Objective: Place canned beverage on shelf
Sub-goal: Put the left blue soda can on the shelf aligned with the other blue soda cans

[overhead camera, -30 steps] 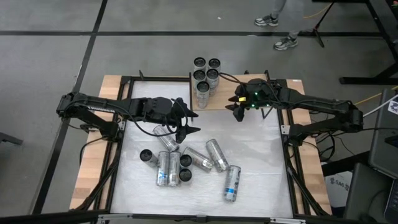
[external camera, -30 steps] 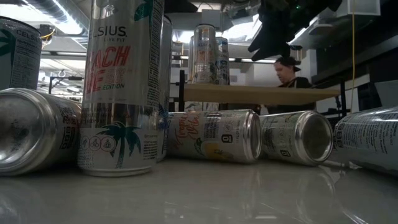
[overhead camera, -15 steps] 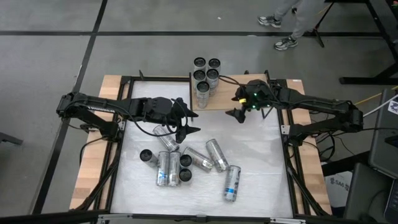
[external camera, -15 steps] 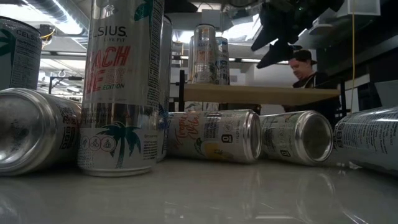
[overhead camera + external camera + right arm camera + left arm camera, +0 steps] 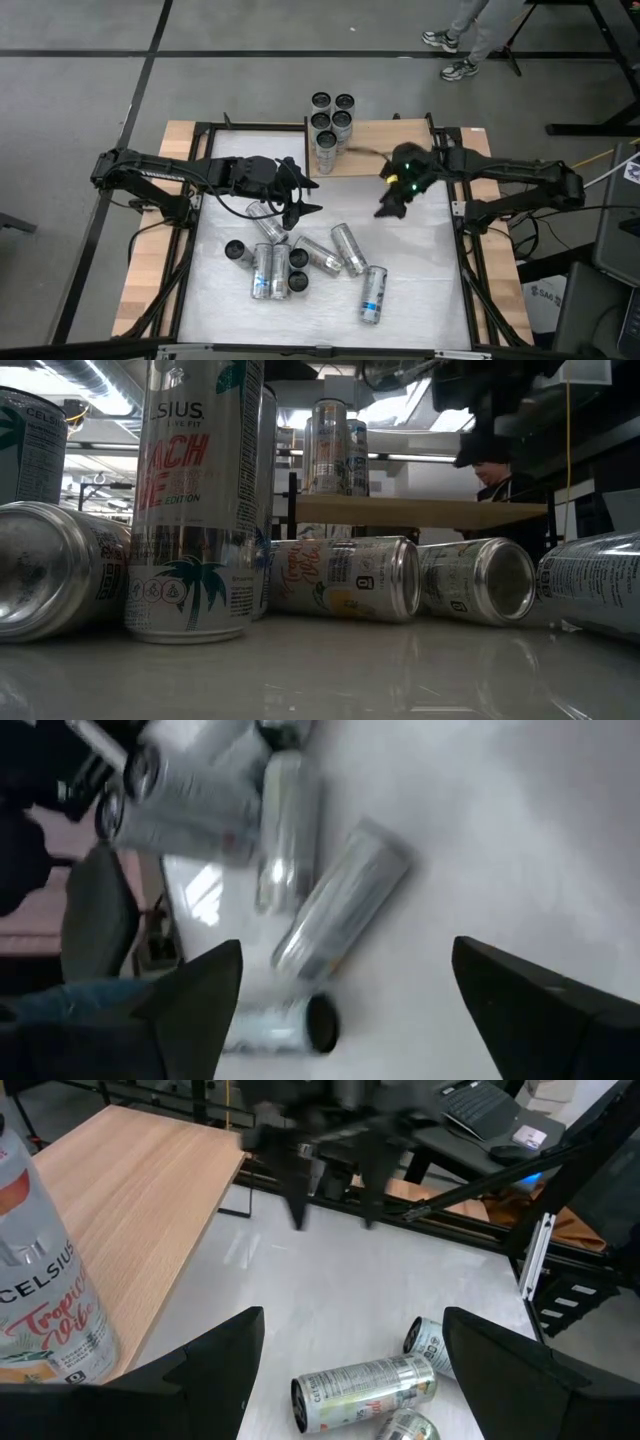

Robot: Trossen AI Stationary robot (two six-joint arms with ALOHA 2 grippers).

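Now right gripper [image 5: 388, 211] hangs open-jawed beside the shelf [image 5: 372, 139] — empty.

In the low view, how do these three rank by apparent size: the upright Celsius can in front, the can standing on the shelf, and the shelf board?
1. Upright Celsius can, largest, though only through nearness to the camera.
2. Shelf board, a long thin strip.
3. Can on the shelf, smallest.

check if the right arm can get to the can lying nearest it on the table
Probably yes: the right tool, open and empty, hangs over bare white table, and that can lies close to others but with nothing between it and the tool.
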